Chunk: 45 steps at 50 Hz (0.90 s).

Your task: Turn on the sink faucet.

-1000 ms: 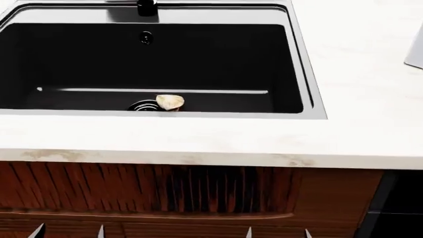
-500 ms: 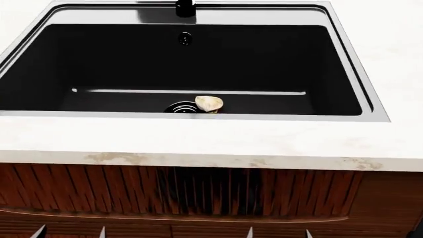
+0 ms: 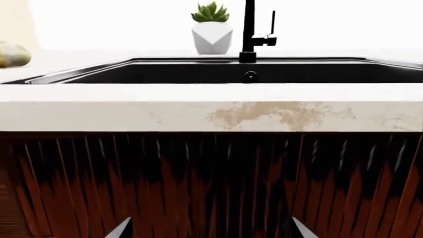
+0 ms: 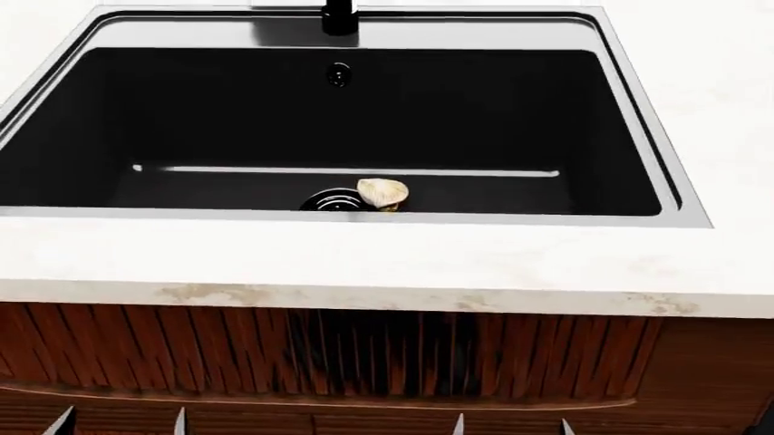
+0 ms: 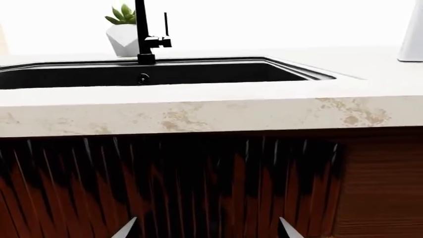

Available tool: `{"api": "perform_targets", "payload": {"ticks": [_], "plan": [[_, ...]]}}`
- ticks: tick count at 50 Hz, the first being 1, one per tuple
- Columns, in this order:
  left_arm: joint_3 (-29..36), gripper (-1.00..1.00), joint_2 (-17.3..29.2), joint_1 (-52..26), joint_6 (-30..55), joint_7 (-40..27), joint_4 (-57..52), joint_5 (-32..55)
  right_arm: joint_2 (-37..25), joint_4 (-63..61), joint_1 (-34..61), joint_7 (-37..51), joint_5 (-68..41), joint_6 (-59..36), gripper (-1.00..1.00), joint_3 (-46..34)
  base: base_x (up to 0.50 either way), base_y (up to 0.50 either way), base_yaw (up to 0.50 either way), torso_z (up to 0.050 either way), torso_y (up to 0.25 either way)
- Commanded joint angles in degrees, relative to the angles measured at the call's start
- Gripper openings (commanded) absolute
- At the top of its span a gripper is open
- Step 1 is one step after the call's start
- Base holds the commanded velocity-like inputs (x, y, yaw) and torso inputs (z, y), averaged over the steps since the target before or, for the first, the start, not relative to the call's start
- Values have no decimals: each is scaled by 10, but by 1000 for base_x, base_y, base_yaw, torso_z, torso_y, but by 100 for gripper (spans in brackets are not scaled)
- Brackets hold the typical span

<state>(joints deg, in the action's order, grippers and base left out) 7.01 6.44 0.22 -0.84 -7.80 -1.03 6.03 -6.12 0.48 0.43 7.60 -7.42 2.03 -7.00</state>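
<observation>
The sink faucet (image 4: 340, 16) shows only as a black base at the back rim of the sink (image 4: 641, 109) in the head view. Both wrist views show its upright black tube (image 3: 249, 29) (image 5: 140, 29) with a small side lever (image 3: 271, 25). The basin is black with a steel rim, a drain (image 4: 329, 199) and an overflow hole (image 4: 340, 74). My left gripper (image 4: 119, 424) (image 3: 211, 230) and right gripper (image 4: 510, 426) (image 5: 206, 229) are open and empty, low in front of the wooden cabinet, well short of the faucet.
A small beige object (image 4: 382, 192) lies by the drain. A succulent in a white pot (image 3: 211, 32) stands behind the faucet. The pale stone counter (image 4: 362, 263) overhangs the ribbed cabinet front (image 4: 362, 353). A white object (image 5: 413, 34) stands on the counter's right, a rounded tan thing (image 3: 12, 54) on its left.
The head view has swung so that the sink sits further right and more centred in it than a second ago. The fingertips stay at the picture's bottom edge.
</observation>
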Motion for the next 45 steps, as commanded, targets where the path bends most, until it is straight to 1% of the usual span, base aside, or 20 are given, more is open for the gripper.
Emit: {"api": "perform_targets", "payload": {"ticks": [1, 4, 5, 13, 26, 28, 29, 30, 31, 34, 37, 41, 45], "plan": [[5, 100, 9, 5, -34, -18, -2, -16, -6, 0, 1, 8, -4, 3, 100, -8, 0, 0, 0, 50, 0], [6, 100, 10, 5, -33, -17, -3, -10, -7, 0, 1, 10, -4, 3, 100, -10, 0, 0, 0, 50, 0], [10, 100, 11, 3, -31, -24, -3, -23, -8, 1, 2, 11, -3, 1, 100, -11, 0, 0, 0, 50, 0], [11, 100, 13, 1, -32, -18, 0, -3, -9, 3, 2, 13, -13, 9, 100, -12, 0, 0, 0, 50, 0], [15, 100, 16, -1, -37, -24, 2, 4, -15, 3, 4, 16, -19, 13, 100, -21, 0, 0, 0, 50, 0], [14, 100, 22, 6, -39, -21, -4, 9, -16, 3, 4, 17, -19, 14, 100, -21, 0, 0, 0, 50, 0], [7, 100, 19, 11, -60, -18, -3, 23, -16, 2, 3, 18, -19, 14, 100, -22, 0, 0, 0, 50, 0], [4, 100, 19, 9, -47, -17, -10, 34, -17, 3, 3, 18, -19, 14, 100, -23, 0, 0, 0, 28, 0], [0, 100, 22, 16, -55, -13, -7, 41, -17, 2, 3, 19, -20, 16, 100, -23, 0, 0, 0, 0, 0], [3, 100, 19, 7, -40, -19, -6, 42, -18, 3, 4, 21, -19, 15, 100, -24, 0, 0, 0, 0, 0], [9, 100, 17, -2, -6, -27, -6, 41, -19, 5, 6, 19, -23, 15, 100, -26, 0, 0, 0, 0, 0], [10, 100, 14, -6, -13, -29, -7, 46, -21, 5, 6, 21, -23, 16, 100, -28, 0, 0, 0, 0, 0], [11, 100, 22, 6, -16, -27, -19, 48, -23, -3, 4, 24, -23, 14, 100, -31, 0, 0, 0, 0, 0]]}}
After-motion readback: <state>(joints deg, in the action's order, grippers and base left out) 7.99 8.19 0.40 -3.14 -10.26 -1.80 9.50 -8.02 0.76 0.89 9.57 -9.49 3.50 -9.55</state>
